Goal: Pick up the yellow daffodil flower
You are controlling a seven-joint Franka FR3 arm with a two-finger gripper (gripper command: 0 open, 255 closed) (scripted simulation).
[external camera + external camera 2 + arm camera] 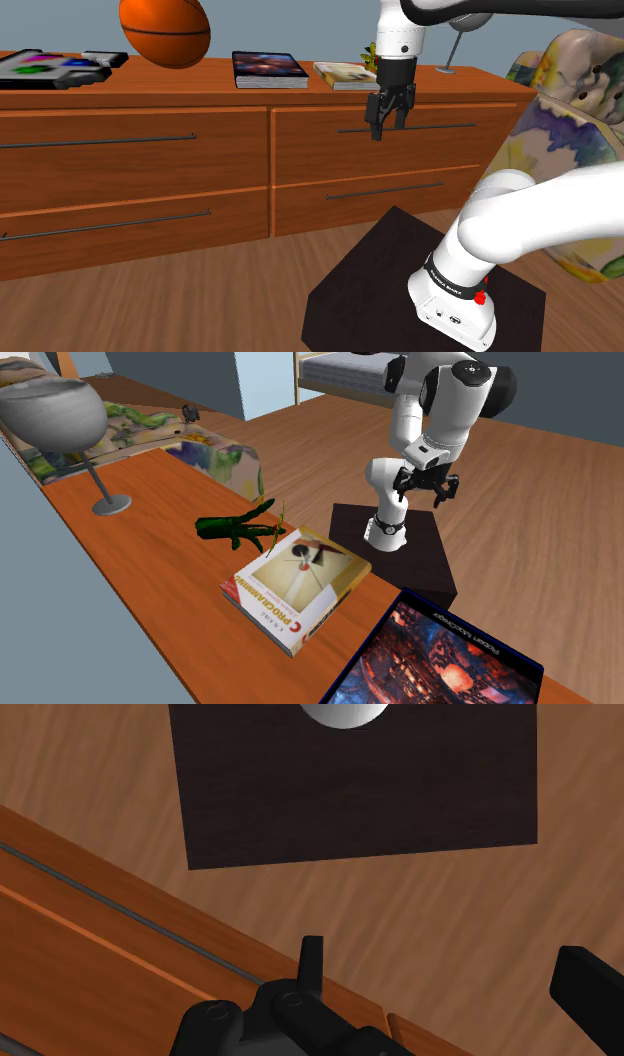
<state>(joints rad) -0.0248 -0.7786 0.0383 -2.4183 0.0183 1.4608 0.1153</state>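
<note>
While the claw hangs fingers-down with its fingers spread wide and nothing between them, the wooden dresser stands just behind it, and the dark handle of the upper drawer runs right behind the fingertips. In the wrist view the two black fingers stand well apart over the wood floor. The flowered armchair stands off to the claw's side, past the end of the dresser. The black stand sits below the claw and back toward the arm's base.

Everything else rests on the tabletop, above the claw's level and behind it. An orange basketball is well away from the claw, along the dresser. A dark-covered magazine lies nearer. A pale book lies nearer still, almost straight above the claw. A grey stemmed lamp stands on a round foot beyond the claw, toward the armchair.

The daffodil lies flat on the tabletop, up and behind the claw, untouched. It sits just beside the book, between the book and the lamp. Its green stems and leaves show plainly, with only a hint of yellow.
</note>
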